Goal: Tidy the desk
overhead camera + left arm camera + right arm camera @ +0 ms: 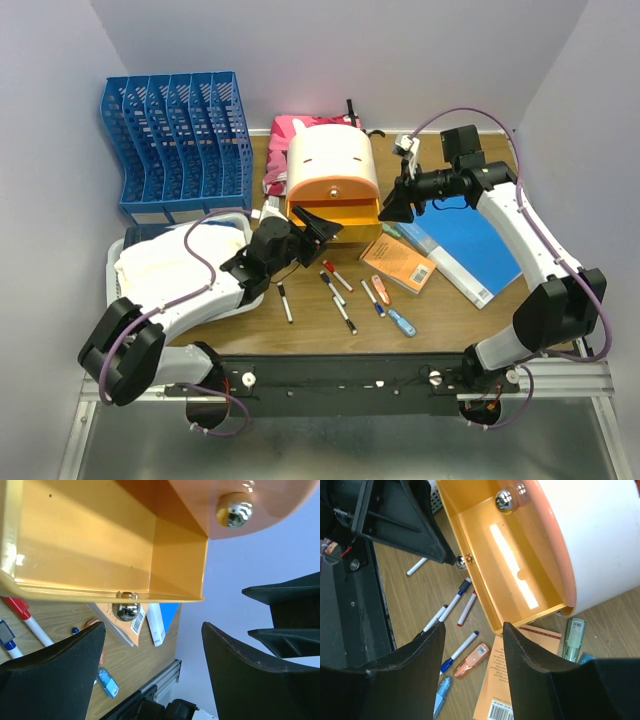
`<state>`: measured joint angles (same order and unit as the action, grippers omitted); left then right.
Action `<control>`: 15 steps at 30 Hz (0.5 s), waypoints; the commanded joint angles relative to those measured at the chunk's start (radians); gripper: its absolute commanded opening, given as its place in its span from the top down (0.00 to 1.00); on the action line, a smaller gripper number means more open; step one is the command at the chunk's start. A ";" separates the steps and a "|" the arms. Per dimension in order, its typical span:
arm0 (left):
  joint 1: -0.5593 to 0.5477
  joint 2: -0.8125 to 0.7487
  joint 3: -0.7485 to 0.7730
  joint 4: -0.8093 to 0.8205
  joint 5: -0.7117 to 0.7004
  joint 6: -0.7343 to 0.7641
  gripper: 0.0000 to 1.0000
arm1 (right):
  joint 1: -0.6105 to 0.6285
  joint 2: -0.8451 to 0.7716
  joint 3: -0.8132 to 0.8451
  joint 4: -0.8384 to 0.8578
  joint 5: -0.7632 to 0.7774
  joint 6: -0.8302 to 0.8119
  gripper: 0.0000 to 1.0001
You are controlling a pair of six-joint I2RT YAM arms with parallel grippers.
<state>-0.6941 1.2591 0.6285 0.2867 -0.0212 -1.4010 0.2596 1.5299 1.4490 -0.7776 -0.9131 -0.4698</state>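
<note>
The brown wood-grain desk [455,312] carries loose white markers [343,312] at 5 o'clock from the left claw [322,233], their long axes on the 11-to-5 line. The open rectangular orange drawer [335,211] lies at 12 o'clock, just beside. Both claws stand apart and empty. The right claw [393,207] is farther from the markers.

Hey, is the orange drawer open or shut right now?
Open. The orange drawer is pulled out from the white box; both wrist views show its inside bare.

Bright, even light is cast from above; soft shadows are thrown on the tabletop [450,310]. Glare is seen inside the orange drawer [512,562] and on its knob [125,611].
</note>
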 commanded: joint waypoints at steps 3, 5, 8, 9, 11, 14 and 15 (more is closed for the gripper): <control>0.015 -0.112 0.027 -0.132 0.000 0.065 0.12 | -0.008 -0.042 0.002 -0.121 -0.063 -0.121 0.42; 0.019 -0.136 0.025 -0.173 -0.016 0.077 0.12 | -0.006 -0.047 -0.002 -0.149 -0.067 -0.156 0.42; 0.021 -0.191 0.013 -0.210 -0.036 0.086 0.11 | -0.006 -0.057 -0.010 -0.181 -0.079 -0.196 0.42; 0.021 -0.219 0.004 -0.218 -0.046 0.089 0.11 | -0.006 -0.060 -0.016 -0.190 -0.085 -0.208 0.42; 0.021 -0.245 -0.004 -0.241 -0.059 0.092 0.11 | -0.008 -0.071 -0.024 -0.204 -0.092 -0.225 0.42; 0.022 -0.291 -0.024 -0.265 -0.078 0.097 0.10 | -0.007 -0.082 -0.041 -0.224 -0.096 -0.250 0.42; 0.024 -0.311 -0.032 -0.270 -0.085 0.102 0.10 | -0.006 -0.086 -0.045 -0.227 -0.096 -0.251 0.42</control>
<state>-0.6773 1.0134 0.6277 0.0841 -0.0463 -1.3300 0.2596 1.4822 1.4322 -0.9386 -0.9676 -0.6598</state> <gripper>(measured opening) 0.892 0.580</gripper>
